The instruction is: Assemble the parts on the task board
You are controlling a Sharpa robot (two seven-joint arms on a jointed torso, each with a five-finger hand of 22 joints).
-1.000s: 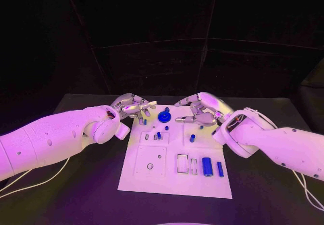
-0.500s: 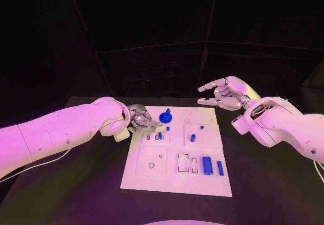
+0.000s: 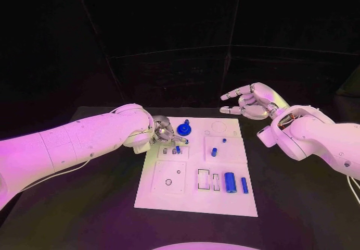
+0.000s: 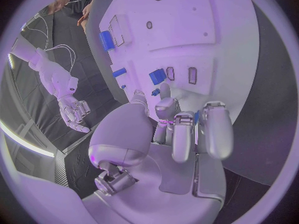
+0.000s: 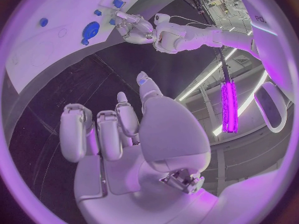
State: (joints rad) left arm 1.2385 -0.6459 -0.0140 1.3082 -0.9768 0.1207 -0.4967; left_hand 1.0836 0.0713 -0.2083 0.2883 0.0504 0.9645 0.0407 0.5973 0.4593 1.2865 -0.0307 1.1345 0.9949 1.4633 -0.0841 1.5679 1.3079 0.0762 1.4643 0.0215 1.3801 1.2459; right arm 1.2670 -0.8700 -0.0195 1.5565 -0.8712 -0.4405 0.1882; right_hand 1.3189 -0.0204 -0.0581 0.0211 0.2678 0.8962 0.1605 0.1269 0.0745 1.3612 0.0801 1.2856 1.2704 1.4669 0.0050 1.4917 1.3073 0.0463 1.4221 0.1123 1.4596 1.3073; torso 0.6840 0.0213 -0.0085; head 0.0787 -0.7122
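On black table (image 3: 300, 208), white board (image 3: 188, 198) lay centre w/ blue parts (image 3: 230, 183). Left hand (image 3: 165, 133) hovered at board's far-left edge by blue knob (image 3: 183, 129), fingers curled; grip unclear. Right hand (image 3: 251, 101) was raised off board, fingers curled, empty.

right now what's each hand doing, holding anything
Left hand: over the task board, fingers curled; whether it holds a part cannot be told.
Right hand: fingers curled, holding nothing.

A robotics lab or demo booth: black-draped table (image 3: 90, 208); dark curtained backdrop (image 3: 180, 67); glowing light strip (image 5: 228, 107) overhead
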